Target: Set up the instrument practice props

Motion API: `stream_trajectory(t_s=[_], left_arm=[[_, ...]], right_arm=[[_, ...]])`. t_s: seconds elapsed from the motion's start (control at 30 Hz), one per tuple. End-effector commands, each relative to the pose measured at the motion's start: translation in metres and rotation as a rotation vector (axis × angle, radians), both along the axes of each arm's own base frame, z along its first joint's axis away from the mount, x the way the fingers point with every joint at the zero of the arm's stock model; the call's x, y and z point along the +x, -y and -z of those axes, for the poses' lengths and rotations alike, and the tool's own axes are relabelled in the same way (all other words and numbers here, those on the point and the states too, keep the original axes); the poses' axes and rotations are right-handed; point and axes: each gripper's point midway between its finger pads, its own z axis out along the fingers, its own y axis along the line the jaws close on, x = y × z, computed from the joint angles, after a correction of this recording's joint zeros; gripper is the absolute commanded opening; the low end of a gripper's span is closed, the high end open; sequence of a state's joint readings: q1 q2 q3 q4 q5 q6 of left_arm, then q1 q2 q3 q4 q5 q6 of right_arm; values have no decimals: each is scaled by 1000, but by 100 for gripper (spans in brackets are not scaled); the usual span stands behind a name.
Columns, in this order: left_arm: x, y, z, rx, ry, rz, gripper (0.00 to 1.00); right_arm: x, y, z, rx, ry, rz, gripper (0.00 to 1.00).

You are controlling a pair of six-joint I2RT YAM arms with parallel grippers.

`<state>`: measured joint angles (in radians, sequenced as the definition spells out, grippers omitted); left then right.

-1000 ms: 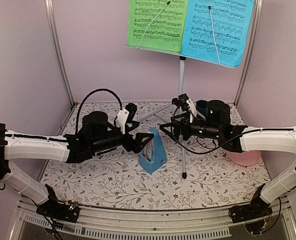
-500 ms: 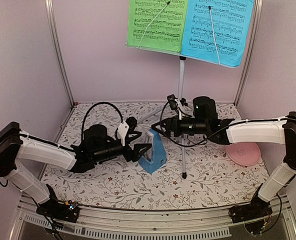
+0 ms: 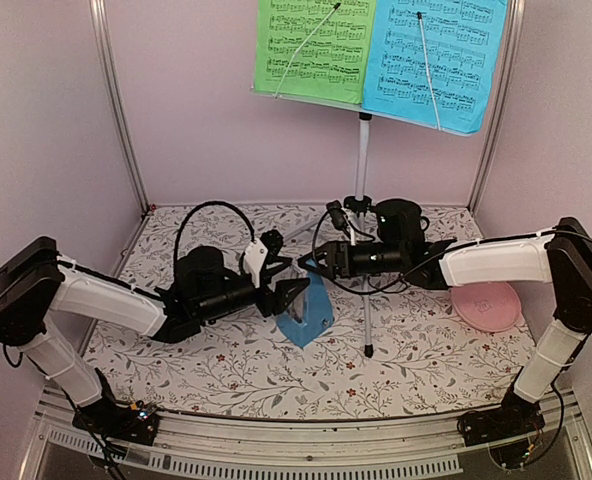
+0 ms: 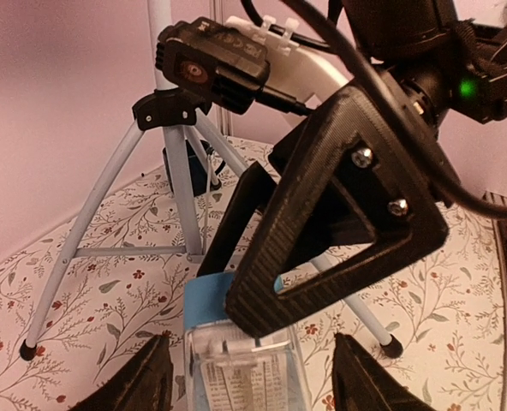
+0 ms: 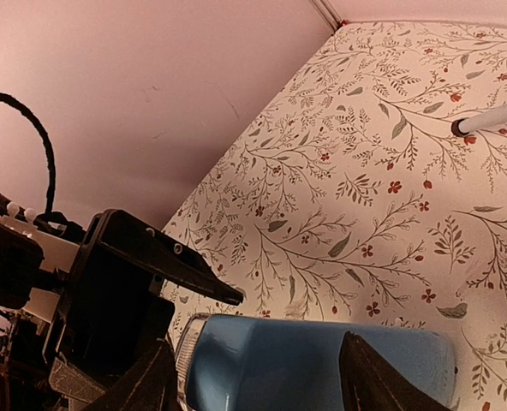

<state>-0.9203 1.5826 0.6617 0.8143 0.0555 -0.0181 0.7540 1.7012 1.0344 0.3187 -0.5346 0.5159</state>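
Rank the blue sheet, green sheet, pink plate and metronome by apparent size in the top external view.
1. blue sheet, showing slightly more area than
2. green sheet; the frame's top edge crops both.
3-4. pink plate and metronome: look about alike, and the metronome is partly hidden, so no ranking.

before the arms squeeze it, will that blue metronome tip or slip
Probably steady if nudged low: the metronome stands on a wide base and narrows upward. Its sloped, smooth-looking sides may let the left fingers slide upward when squeezed. The clear front panel looks thin, so possibly fragile.
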Motion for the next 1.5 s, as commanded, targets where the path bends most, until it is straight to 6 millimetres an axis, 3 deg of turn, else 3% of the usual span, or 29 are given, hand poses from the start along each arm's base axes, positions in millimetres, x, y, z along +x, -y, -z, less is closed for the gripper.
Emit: stream_trajectory(t_s=[0.0, 0.2, 0.47, 0.77, 0.9, 1.17, 1.47], left_arm=[[7, 6, -12, -15, 46, -20, 61], [10, 4, -6, -1, 37, -36, 53], [10, 3, 0, 11, 26, -42, 35], [5, -4, 1, 12, 35, -42, 19], [-2, 2, 3, 35, 59, -9, 17], [-14, 0, -11, 2, 121, 23, 16], [-33, -3, -7, 17, 174, 96, 14]], right_arm=[[3, -3, 0, 19, -35, -4, 64], [6, 10, 2, 15, -40, 38, 61], [5, 9, 5, 21, -52, 36, 50], [10, 23, 46, -95, -83, 112, 38], [10, 31, 70, -159, -74, 129, 33], [6, 46, 106, -255, -78, 148, 31], [5, 55, 133, -332, -90, 166, 31]])
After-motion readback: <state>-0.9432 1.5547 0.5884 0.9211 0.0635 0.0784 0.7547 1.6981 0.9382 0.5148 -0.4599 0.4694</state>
